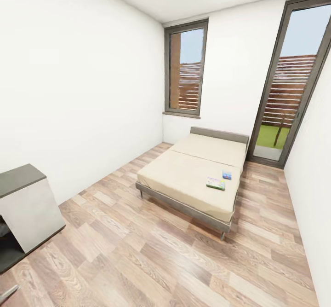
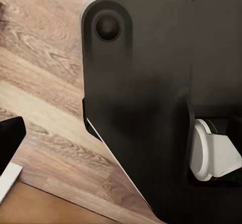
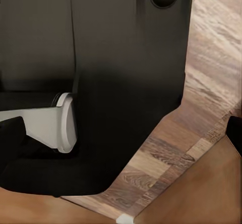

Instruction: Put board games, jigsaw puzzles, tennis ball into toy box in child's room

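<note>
Wood-plank floor [image 1: 151, 261] runs nearest, a grey-topped white cabinet [image 1: 27, 205] at the left wall. Beyond, on the bed [image 1: 193, 178] — two board games [image 1: 215, 183], one just past the other, near its right edge. Whether either gripper's fingers are parted or closed cannot be told — the wrist views show dark robot base [image 2: 146, 98] over planks.

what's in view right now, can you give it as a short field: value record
room: white walls, wood-plank floor, tall grey-framed window and glass door
bed: two beige mattress sections, grey frame, low grey headboard, against the far wall
on the bed: two small flat items near its right edge, a green-toned one and a light blue board game, close together
left of view: grey-topped white cabinet
wrist views: dark robot body over the floor
</note>
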Robot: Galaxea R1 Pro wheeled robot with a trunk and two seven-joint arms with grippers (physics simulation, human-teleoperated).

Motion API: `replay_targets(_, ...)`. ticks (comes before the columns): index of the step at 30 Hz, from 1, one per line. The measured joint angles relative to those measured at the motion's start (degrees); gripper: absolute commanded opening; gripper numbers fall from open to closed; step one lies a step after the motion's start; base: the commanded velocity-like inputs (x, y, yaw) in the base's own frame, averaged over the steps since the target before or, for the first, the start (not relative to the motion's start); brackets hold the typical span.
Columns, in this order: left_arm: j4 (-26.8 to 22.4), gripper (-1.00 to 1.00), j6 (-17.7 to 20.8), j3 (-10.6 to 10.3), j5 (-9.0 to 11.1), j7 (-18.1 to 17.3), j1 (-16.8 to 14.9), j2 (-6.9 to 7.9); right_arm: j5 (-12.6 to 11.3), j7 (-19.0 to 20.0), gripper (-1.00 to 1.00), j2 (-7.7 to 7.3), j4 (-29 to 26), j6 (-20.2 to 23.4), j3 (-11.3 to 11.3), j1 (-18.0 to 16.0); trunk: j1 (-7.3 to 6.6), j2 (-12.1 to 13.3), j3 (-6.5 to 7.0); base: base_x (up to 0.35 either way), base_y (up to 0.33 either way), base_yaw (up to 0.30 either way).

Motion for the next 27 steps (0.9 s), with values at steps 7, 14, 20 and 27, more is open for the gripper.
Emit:
replay_targets(7, 0.00, 1.00, 0.00, -0.03, 0.00, 0.00, 0.00, 0.00, 0.00, 0.01, 1.00, 0.00, 0.00, 0.00, 0.00, -0.01, 0.00, -0.01, 0.00, 0.000, 0.000, 0.279)
replay_targets(14, 0.00, 1.00, 0.00, -0.06, 0.00, 0.00, 0.00, 0.00, -0.06, 0.01, 1.00, 0.00, 0.01, 0.04, 0.00, -0.03, 0.00, 0.00, 0.00, 0.000, 0.000, 0.257)
replay_targets(20, -0.01, 1.00, 0.02, -0.09, 0.00, 0.00, 0.00, 0.00, -0.01, 0.02, 1.00, -0.07, -0.02, 0.02, 0.00, 0.00, 0.00, 0.00, 0.00, 0.000, 0.000, 0.066)
replay_targets(27, -0.01, 1.00, 0.07, -0.27, -0.05, 0.00, 0.00, -0.07, -0.03, 0.02, 1.00, -0.09, -0.01, 0.01, 0.00, 0.01, -0.02, -0.01, 0.00, 0.075, 0.000, 0.010)
